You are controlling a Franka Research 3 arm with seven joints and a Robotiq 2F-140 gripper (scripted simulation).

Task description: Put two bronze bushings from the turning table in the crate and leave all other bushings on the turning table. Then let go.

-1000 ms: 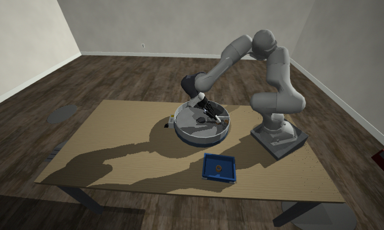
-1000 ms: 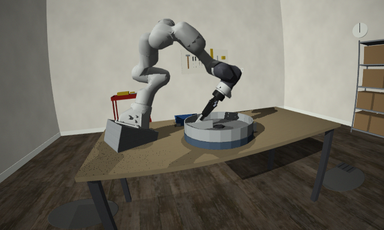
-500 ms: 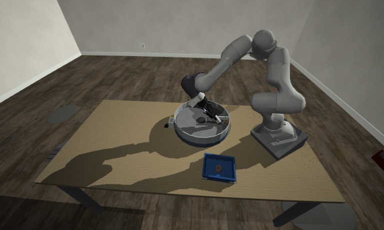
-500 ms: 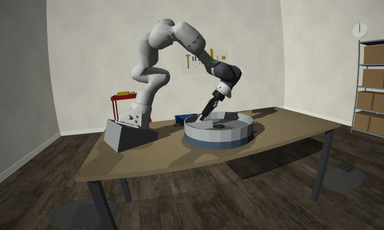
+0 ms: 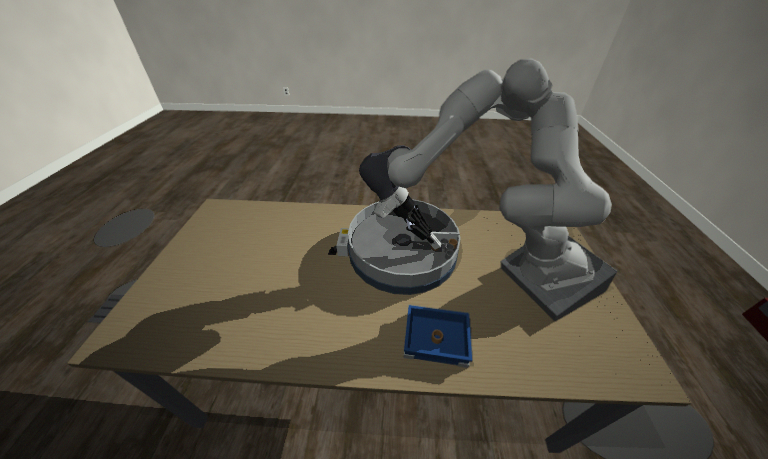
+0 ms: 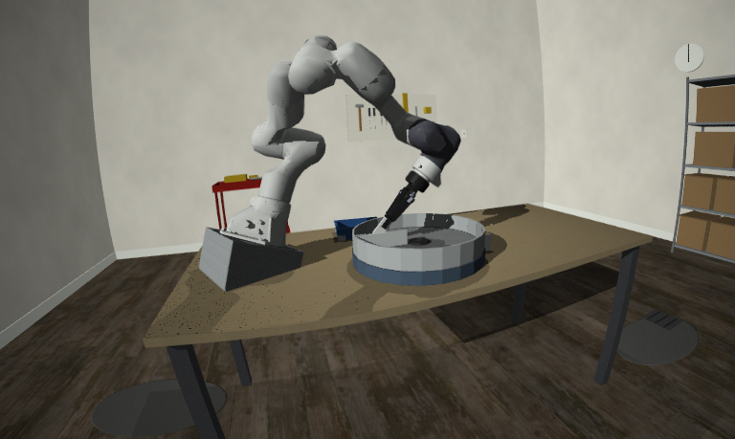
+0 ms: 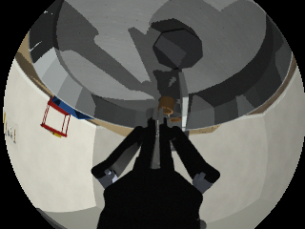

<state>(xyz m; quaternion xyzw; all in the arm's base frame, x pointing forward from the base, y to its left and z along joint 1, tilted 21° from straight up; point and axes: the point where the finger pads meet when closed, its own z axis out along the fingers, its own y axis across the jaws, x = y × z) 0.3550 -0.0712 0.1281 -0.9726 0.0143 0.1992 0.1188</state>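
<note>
The round grey turning table (image 5: pixel 396 276) (image 6: pixel 417 255) (image 7: pixel 95 57) stands mid-table, with a dark hub (image 5: pixel 403 239) (image 7: pixel 178 45) at its centre. My gripper (image 5: pixel 434 242) (image 6: pixel 379 228) (image 7: pixel 158 113) reaches down into its right side, near the rim. Its fingers are shut on the wall of a bronze bushing (image 7: pixel 167 102) at their tips. Another, darker bushing (image 5: pixel 453 242) lies just right of the fingertips on the turning table. The blue crate (image 5: pixel 438 310) (image 6: pixel 346 226) stands in front of the turning table, with one bronze bushing (image 5: pixel 437 333) inside.
The robot base (image 5: pixel 557 273) (image 6: pixel 249 255) stands right of the turning table. A small pale box (image 5: pixel 342 240) sits against the turning table's left side. The raised rim surrounds the gripper. A red cart (image 6: pixel 222 187) stands behind the table.
</note>
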